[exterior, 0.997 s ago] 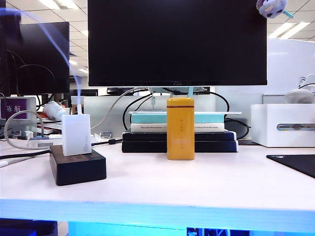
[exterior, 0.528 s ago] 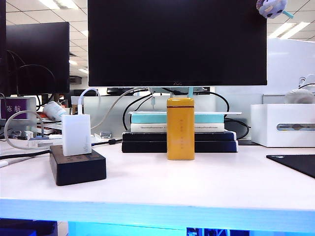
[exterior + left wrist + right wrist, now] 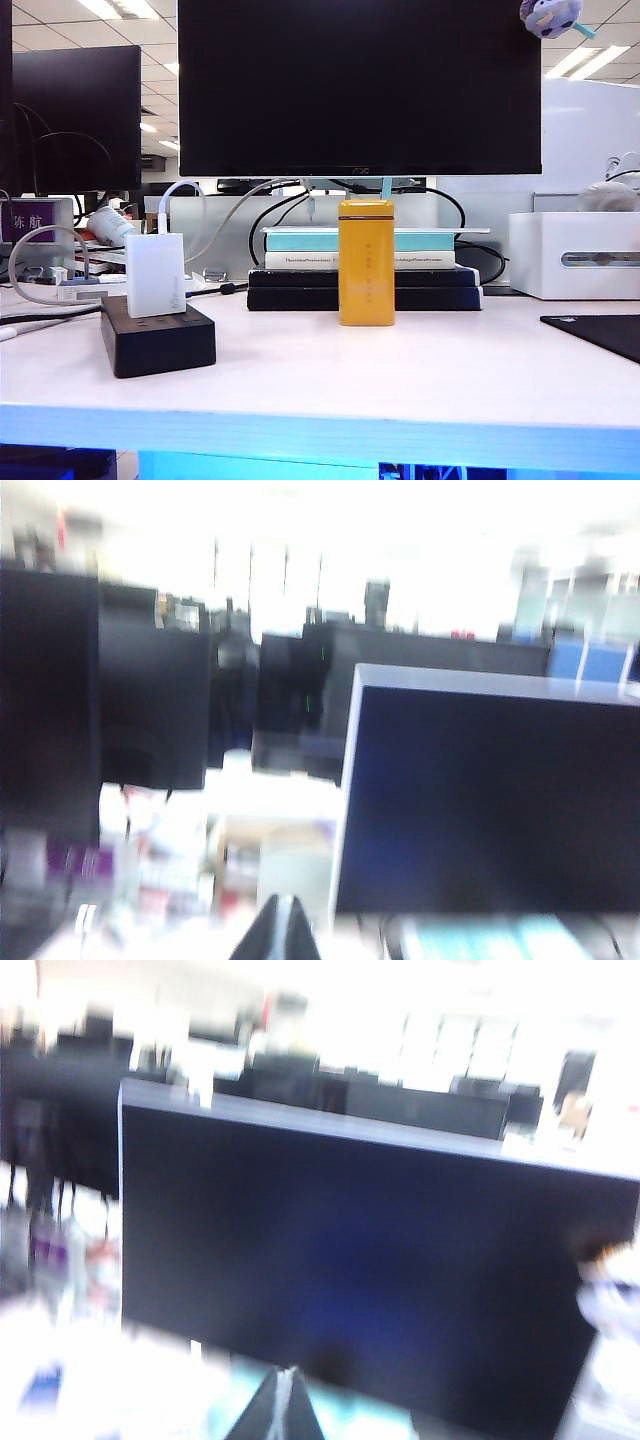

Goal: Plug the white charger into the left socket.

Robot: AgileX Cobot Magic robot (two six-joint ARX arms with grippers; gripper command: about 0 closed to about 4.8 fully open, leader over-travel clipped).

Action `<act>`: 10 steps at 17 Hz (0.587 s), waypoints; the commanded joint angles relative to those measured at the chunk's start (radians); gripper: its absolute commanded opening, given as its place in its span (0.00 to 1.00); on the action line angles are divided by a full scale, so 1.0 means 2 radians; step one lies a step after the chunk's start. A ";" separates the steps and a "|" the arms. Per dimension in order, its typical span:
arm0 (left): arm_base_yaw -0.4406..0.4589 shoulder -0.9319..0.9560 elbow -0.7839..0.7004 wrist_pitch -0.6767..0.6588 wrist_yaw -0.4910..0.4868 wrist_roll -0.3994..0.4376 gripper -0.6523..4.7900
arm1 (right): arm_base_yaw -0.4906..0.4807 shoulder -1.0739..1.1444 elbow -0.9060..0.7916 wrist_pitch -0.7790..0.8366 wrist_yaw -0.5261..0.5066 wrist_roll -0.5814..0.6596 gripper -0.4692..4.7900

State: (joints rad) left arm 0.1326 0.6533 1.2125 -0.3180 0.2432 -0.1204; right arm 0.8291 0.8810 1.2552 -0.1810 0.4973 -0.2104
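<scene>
The white charger (image 3: 155, 274) stands upright on the far end of the black power strip (image 3: 158, 335) at the left of the exterior view, over the left socket, which it hides. Its thin white cable (image 3: 176, 192) loops up behind it. Neither arm shows in the exterior view. In the blurred left wrist view my left gripper (image 3: 281, 912) is shut with nothing between its fingers, raised and facing the monitors. My right gripper (image 3: 285, 1382) is shut and empty too, pointing at the big monitor (image 3: 370, 1260).
A yellow tin (image 3: 366, 261) stands mid-table before a stack of books (image 3: 365, 270) under the large monitor (image 3: 360, 85). A white box (image 3: 574, 254) sits at the right and a black mat (image 3: 600, 332) at the front right. Cables and clutter lie behind the strip.
A blurred streak above the charger one second ago is gone. The cable has settled into a loop. The charger and strip have not moved.
</scene>
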 commanded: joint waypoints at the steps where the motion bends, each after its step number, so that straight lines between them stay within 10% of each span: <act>1: 0.000 -0.079 -0.027 -0.089 0.002 0.034 0.12 | 0.000 -0.054 -0.062 -0.040 0.001 0.031 0.09; 10: 0.001 -0.291 -0.343 -0.002 0.002 -0.047 0.12 | 0.002 -0.185 -0.391 0.080 -0.024 0.053 0.09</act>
State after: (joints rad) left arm 0.1329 0.0700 0.5457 -0.4026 0.2459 -0.1791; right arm 0.8345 0.5114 0.4889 -0.0429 0.4480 -0.1143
